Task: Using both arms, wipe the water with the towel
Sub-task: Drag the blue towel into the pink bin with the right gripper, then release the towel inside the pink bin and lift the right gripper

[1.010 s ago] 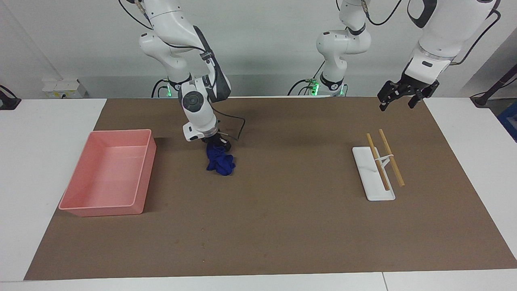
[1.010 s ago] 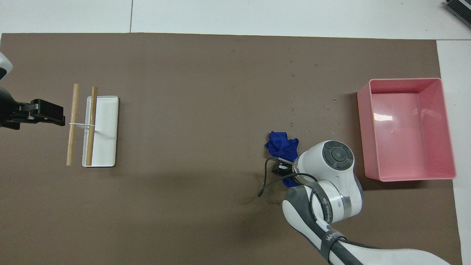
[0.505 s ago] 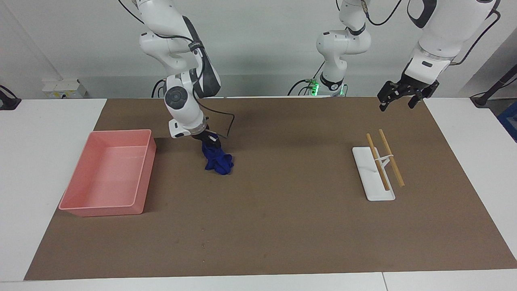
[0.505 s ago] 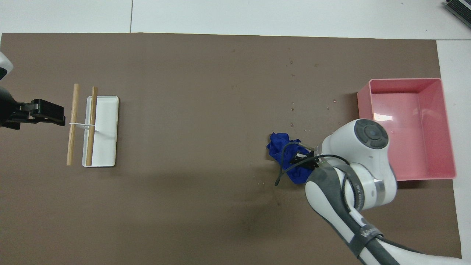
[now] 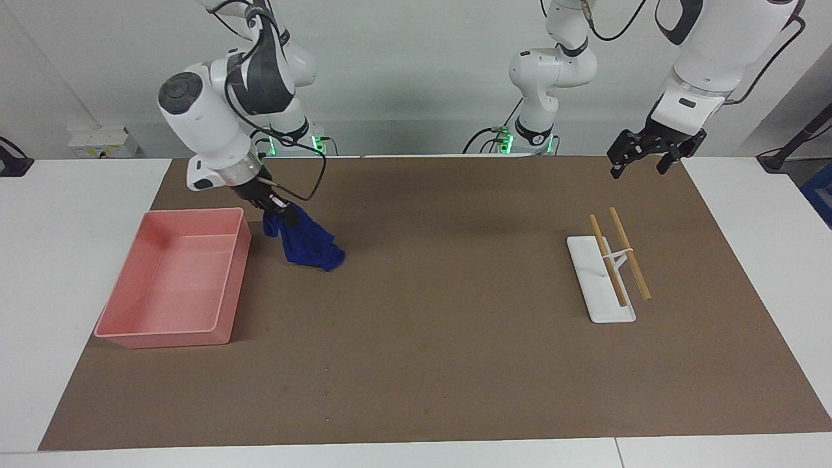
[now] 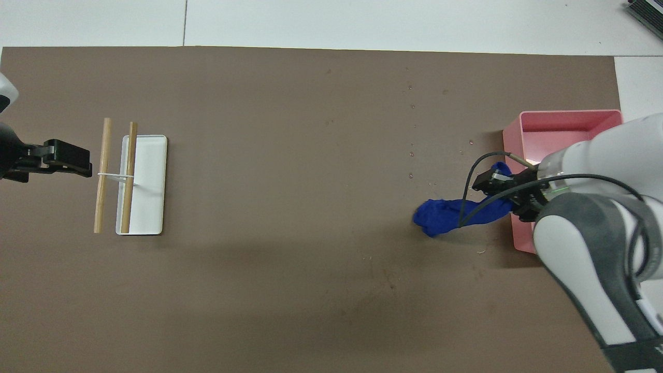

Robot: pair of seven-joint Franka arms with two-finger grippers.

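Note:
The deep-blue towel [image 5: 307,243] [image 6: 451,216] hangs stretched out from my right gripper [image 5: 276,209] [image 6: 510,190], which is shut on its upper end beside the pink bin's rim. The towel's lower end reaches down to the brown mat; I cannot tell whether it touches. Several small water drops [image 6: 412,154] lie on the mat, farther from the robots than the towel. My left gripper [image 5: 638,168] [image 6: 77,160] waits open and empty in the air over the mat's edge at the left arm's end.
The pink bin [image 5: 130,328] [image 6: 616,116] stands at the right arm's end of the mat. A white tray [image 5: 614,315] [image 6: 153,176] with two tied wooden sticks [image 5: 629,255] [image 6: 103,176] across it lies near the left arm's end.
My right arm has swung toward the pink bin and risen, pulling the towel along with it; the towel went from a bunched heap to a stretched strip. The left arm has not moved.

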